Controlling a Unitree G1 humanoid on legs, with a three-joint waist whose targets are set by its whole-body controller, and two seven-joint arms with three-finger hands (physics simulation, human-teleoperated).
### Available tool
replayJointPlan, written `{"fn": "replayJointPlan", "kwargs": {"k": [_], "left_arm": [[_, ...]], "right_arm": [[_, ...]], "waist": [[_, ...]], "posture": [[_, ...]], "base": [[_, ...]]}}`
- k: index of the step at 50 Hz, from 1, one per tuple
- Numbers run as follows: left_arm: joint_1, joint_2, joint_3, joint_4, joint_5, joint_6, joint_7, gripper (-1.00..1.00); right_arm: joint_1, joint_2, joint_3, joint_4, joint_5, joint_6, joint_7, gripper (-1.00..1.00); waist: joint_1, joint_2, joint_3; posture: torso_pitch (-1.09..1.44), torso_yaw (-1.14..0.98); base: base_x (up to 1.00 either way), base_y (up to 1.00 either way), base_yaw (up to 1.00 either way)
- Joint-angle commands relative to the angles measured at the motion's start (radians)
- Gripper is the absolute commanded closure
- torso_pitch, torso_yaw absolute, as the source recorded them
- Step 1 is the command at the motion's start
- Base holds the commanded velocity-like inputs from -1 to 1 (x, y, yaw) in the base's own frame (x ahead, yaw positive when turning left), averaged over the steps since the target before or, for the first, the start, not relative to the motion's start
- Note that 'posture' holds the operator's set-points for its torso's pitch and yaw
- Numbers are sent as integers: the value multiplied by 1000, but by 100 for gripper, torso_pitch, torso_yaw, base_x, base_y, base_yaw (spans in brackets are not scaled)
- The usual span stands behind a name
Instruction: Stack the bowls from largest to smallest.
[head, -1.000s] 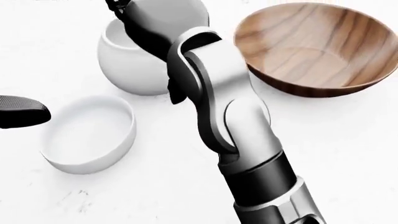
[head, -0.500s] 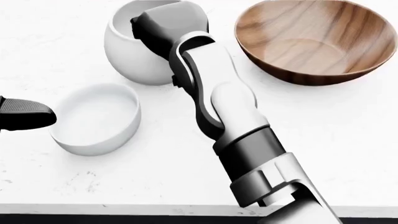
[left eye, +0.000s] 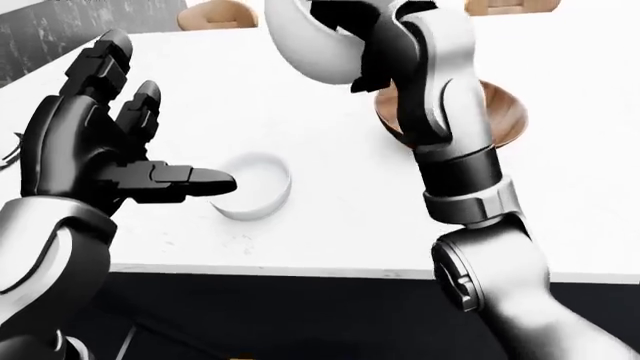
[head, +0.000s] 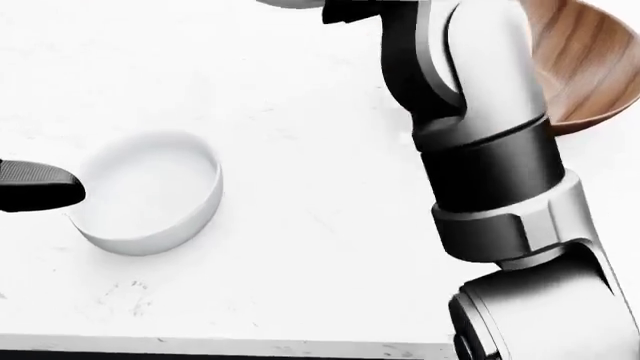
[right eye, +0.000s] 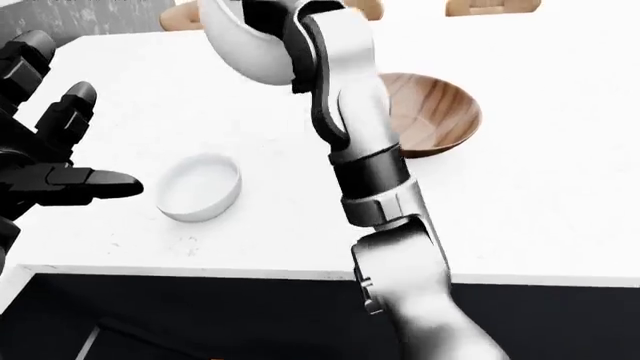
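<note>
Grained wood bowl (right eye: 430, 112), smooth matt white bowls (right eye: 200, 186), faintly speckled white counter (head: 300, 150).

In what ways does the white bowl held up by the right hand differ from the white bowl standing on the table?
The held white bowl is lifted off the table and tilted in the right hand; the small white bowl stands upright on the table, untouched. The held bowl looks larger and rounder; the small one is shallow with straighter walls. The held bowl hangs near the wooden bowl; the small one lies near the open left hand. Both are plain white.

Shallow bowl (right eye: 200, 187) left — wooden bowl (right eye: 432, 124) right — on table (right eye: 560, 195).
</note>
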Motion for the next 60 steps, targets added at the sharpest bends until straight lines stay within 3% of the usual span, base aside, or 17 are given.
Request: {"fn": "replayJointPlan", "kwargs": {"k": [1,8,11,17,23,33,37,48,54,60], "left_arm": [[-17,14,19,-18,-6,-28,13,-100],[-37,19,-4,-13,-17,-26,38,-100],[-58,34,22,-18,-62,-5,61,-100],[-40,54,17,-12,-85,-33,75,-100],[-39,66,4,-14,-104,-53,102,-100],[-23,73,6,-8,-110,-65,104,-100],[-22,72,4,-11,-108,-64,103,-100],[1,33,-21,-14,-24,-72,51,-100],[20,8,-23,-9,40,-81,-1,-100],[13,-10,-4,-20,54,-53,-19,-100]], "right_arm": [[-39,-60,-42,-54,18,24,90,100],[2,-206,-77,-127,24,63,294,100],[20,-242,-87,-100,0,73,311,100],[26,-308,-106,-86,-5,60,350,100],[96,-324,-110,-117,-26,61,414,100],[119,-347,-118,-68,-54,33,386,100],[153,-327,-108,-25,-72,33,325,100],[113,-316,-96,153,-85,49,194,97],[79,-309,-85,261,-87,60,119,79],[96,-317,-83,239,-87,66,143,58]], "waist": [[-3,5,-23],[-2,-10,-24],[-4,-10,-25],[-8,-4,-22],[-9,-3,-16],[-12,-3,-18],[-12,-2,-18],[-9,0,-26],[-7,0,-28],[-3,-4,-31]], "posture": [[0,0],[0,0],[0,0],[0,0],[0,0],[0,0],[0,0],[0,0],[0,0],[0,0]], "base": [[0,0,0],[0,0,0],[0,0,0],[0,0,0],[0,0,0],[0,0,0],[0,0,0],[0,0,0],[0,0,0],[0,0,0]]}}
